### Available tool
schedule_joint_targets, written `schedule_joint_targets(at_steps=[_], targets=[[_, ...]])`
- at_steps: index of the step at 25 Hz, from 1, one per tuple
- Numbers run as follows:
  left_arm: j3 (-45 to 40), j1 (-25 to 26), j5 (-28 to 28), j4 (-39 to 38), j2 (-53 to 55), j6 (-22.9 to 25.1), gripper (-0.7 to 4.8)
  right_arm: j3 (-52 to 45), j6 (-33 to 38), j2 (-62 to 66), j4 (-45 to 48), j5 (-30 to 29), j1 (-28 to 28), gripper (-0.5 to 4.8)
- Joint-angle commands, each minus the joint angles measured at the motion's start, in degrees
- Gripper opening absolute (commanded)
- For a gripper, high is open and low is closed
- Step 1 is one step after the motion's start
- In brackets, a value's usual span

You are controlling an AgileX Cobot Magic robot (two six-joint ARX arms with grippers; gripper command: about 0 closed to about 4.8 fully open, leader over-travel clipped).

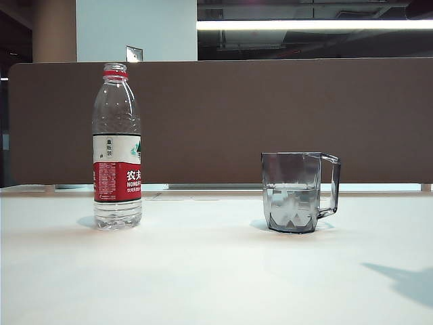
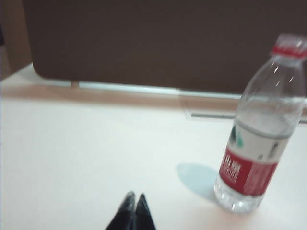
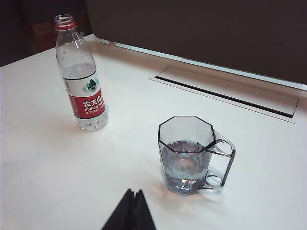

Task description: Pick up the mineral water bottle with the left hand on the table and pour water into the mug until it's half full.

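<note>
While standing upright on the white bench (image 1: 203, 271), at the left of the exterior view and well apart from the glass mug (image 1: 292, 193) at the right, reads as a clear plastic mineral water bottle (image 1: 116, 145) with a red neck ring, a red-and-white label and no cap. Seems to hold a fair amount of water, judging by the waterline near the top of the label; probably of some weight, but easy to tip or knock over. Thin-walled, likely to dent under a hard squeeze. Smooth and rather slippery on the bare plastic.

Best taken around the labelled waist, on straight sides with a less slick wrap, not at the tapering shoulder or the ribbed foot. Calls for a moderate clamp and an upright carry, given the open neck.

Left tool (image 2: 135, 203): fingertips pressed together on nothing, low over the bench, with the bottle off to one side and clearly apart. Would need spreading before any grasp.

Right tool (image 3: 133, 201): likewise closed and empty, hovering on the near side of the mug, touching neither mug nor bottle. Neither tool visible in the exterior view.

Mug: smoky faceted glass with an angular handle; rigid, heavier than the bottle, breakable if struck. Already filled to roughly half by the look of the waterline, so little or no pouring seems left.
</note>
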Motion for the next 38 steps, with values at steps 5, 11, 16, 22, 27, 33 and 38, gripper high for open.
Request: schedule_joint_targets(at_steps=[5, 11, 16, 22, 27, 33, 38], targets=[[-0.1, 0.0, 0.2, 0.2, 0.0, 8.2, -0.06, 0.2, -0.2, 0.1, 1.1, 0.0, 0.0, -0.01], [-0.1, 0.0, 0.2, 0.2, 0.0, 5.8, -0.06, 0.2, -0.2, 0.1, 1.1, 0.0, 0.0, -0.01], [-0.1, 0.0, 0.2, 0.2, 0.0, 4.7, -0.06, 0.2, -0.2, 0.1, 1.1, 0.0, 0.0, -0.01], [-0.1, 0.0, 0.2, 0.3, 0.0, 4.7, -0.06, 0.2, -0.2, 0.1, 1.1, 0.0, 0.0, -0.01], [-0.1, 0.0, 0.2, 0.3, 0.0, 4.7, -0.06, 0.2, -0.2, 0.1, 1.1, 0.0, 0.0, -0.01], [-0.1, 0.0, 0.2, 0.3, 0.0, 4.7, -0.06, -0.5, -0.2, 0.0, 2.6, 0.1, 0.0, -0.01], [-0.1, 0.0, 0.2, 0.3, 0.0, 4.7, -0.06, -7.3, -0.2, -1.1, 11.5, 0.1, -4.8, -0.01]])
